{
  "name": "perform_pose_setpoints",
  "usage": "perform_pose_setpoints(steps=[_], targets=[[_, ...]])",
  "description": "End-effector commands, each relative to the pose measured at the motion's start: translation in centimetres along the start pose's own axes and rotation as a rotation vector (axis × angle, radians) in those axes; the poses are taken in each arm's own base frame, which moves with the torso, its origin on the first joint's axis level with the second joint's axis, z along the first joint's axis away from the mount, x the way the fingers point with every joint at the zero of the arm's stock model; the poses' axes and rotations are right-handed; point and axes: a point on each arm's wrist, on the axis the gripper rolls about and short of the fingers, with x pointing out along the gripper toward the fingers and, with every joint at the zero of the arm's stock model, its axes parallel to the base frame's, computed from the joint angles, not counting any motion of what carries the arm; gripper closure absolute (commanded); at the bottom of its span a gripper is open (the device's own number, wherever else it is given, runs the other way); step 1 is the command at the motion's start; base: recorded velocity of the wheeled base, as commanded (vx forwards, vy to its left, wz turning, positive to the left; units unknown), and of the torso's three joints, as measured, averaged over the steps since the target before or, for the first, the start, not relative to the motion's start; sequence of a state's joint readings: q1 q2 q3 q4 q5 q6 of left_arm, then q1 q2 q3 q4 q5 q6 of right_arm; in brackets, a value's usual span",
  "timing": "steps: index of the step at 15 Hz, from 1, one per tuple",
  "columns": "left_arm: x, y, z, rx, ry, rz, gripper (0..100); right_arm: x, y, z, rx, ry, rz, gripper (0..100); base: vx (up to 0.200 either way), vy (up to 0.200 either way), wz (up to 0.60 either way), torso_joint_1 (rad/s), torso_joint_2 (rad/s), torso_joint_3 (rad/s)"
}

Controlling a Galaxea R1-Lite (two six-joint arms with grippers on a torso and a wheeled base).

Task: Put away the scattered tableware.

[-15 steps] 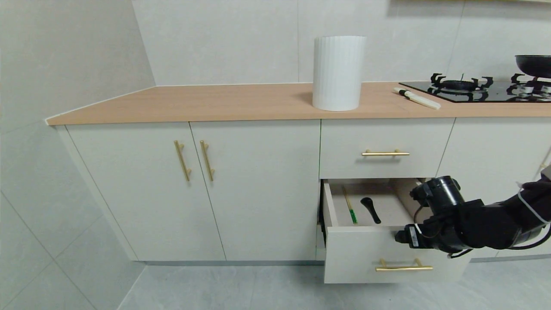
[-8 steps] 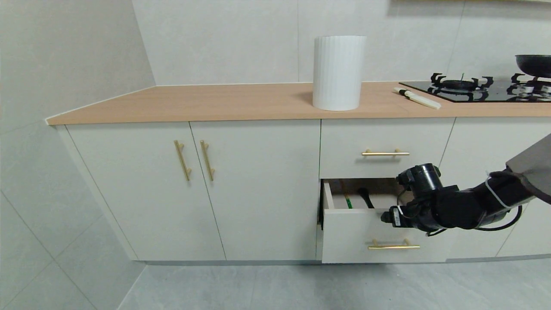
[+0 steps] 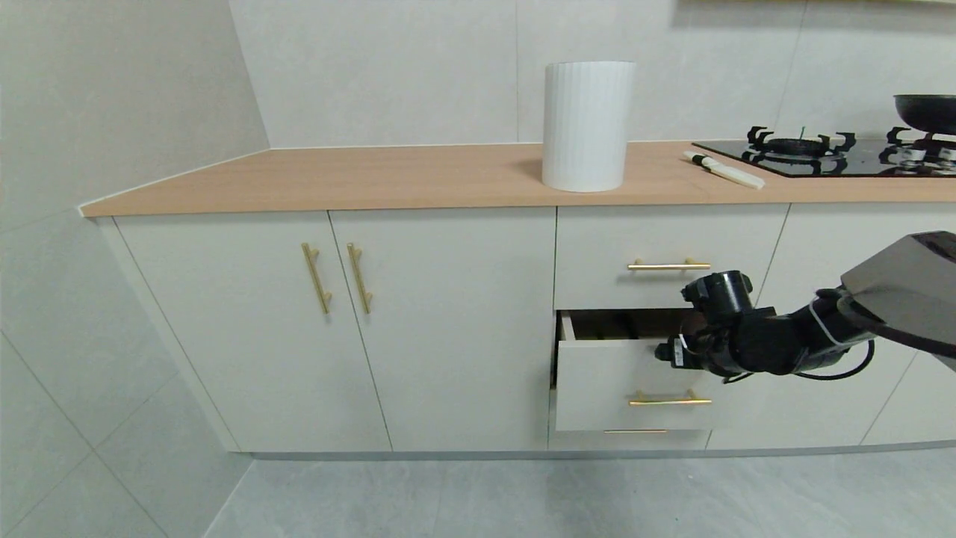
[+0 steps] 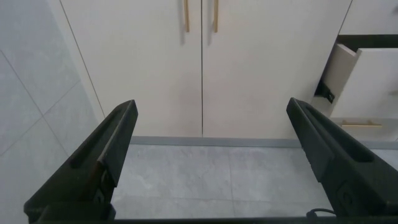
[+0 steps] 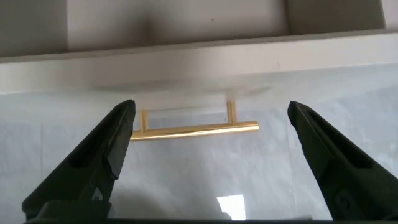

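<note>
Your right pincer (image 5: 210, 118) has its fingers spread apart, with nothing between them. It sits at the upper part of the lower drawer (image 3: 612, 373), above the brass handle (image 3: 669, 401). It is pushing against the front panel, closing the drawer. That drawer stands out only a little from the cabinet, leaving a dark slit along its top, and anything inside is hidden. The one loose piece of tableware you can see is a cream-coloured utensil (image 3: 723, 169). It lies flat on the counter (image 3: 336, 179), between the white ribbed cylinder (image 3: 588, 125) and the black hob (image 3: 829, 158), just beside the hob's near corner. A dark pan (image 3: 926, 112) stands on the far burner. Your left pincer (image 4: 208, 118) is also wide apart and holds nothing. It hangs low over the grey floor (image 4: 205, 180), facing the double cabinet doors (image 4: 202, 62).
</note>
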State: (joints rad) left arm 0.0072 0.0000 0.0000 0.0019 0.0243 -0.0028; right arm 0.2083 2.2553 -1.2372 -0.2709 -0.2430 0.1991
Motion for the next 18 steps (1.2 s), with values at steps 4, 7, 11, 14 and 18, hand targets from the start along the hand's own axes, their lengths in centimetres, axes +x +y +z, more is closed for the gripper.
perform_pose_setpoints(steps=[4, 7, 11, 14, 18], targets=[[0.0, 0.0, 0.0, 0.0, 0.001, 0.001, 0, 3.6, 0.7, -0.9, 0.03, -0.116, 0.02, 0, 0.0, 0.0, 0.0, 0.0, 0.0, 0.0], [0.0, 0.0, 0.0, 0.0, 0.0, 0.001, 0, 5.2, 0.6, -1.5, 0.048, -0.158, 0.008, 0, 0.0, 0.0, 0.0, 0.0, 0.0, 0.0], [0.0, 0.0, 0.0, 0.0, 0.001, 0.001, 0, 7.4, 0.6, -2.0, 0.074, -0.232, -0.006, 0, 0.0, 0.0, 0.0, 0.0, 0.0, 0.0], [0.0, 0.0, 0.0, 0.0, 0.001, 0.001, 0, 8.1, 0.4, -1.9, 0.085, -0.243, -0.013, 0, 0.0, 0.0, 0.0, 0.0, 0.0, 0.0], [0.0, 0.0, 0.0, 0.0, 0.001, 0.001, 0, 9.0, 0.0, -1.1, 0.125, -0.276, -0.02, 0, 0.0, 0.0, 0.0, 0.0, 0.0, 0.0]])
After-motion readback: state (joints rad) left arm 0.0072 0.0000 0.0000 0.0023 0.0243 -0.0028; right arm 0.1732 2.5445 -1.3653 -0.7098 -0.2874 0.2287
